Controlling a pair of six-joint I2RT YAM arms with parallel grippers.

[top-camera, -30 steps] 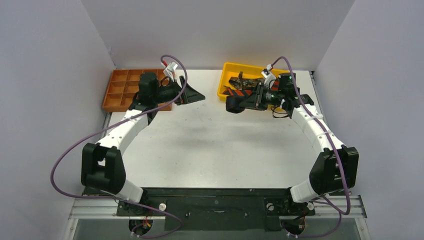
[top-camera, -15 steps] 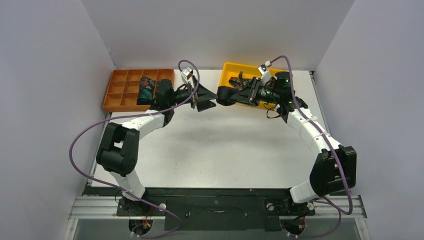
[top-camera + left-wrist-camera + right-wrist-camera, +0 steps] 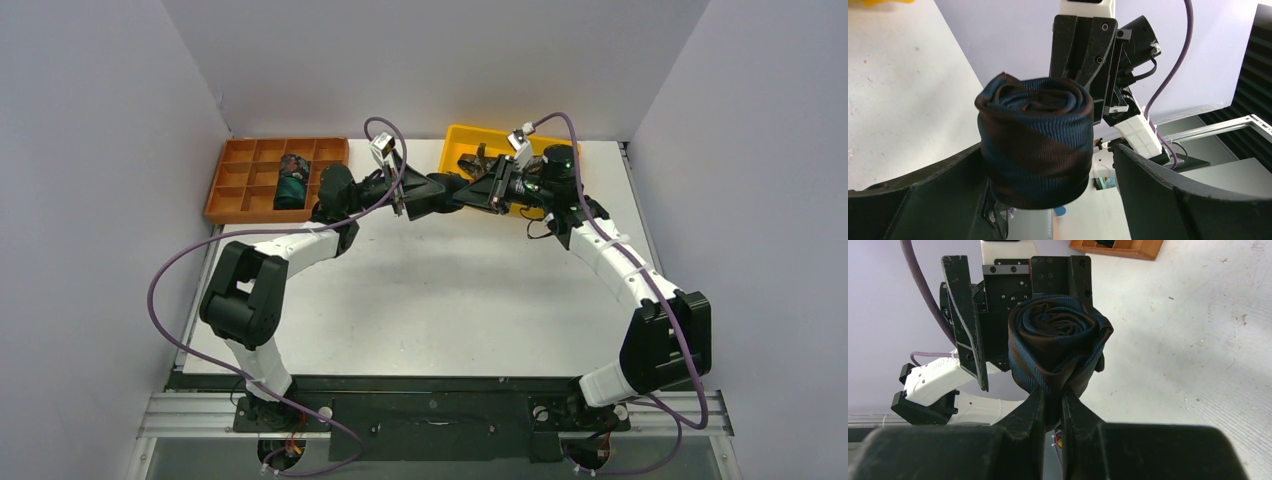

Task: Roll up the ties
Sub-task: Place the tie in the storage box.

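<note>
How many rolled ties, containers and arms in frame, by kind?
Rolled ties: 2 (striped roll in the right end effector, teal roll in the orange tray)
Containers: 2 (orange tray, yellow bin)
Arms: 2 (left arm, right arm)
Total: 6
What lies in the bin is mostly hidden, so not counted.

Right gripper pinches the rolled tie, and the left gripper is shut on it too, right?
No. The right gripper pinches the rolled tie, but the left gripper is open; the left wrist view shows a gap beside the roll.
</note>
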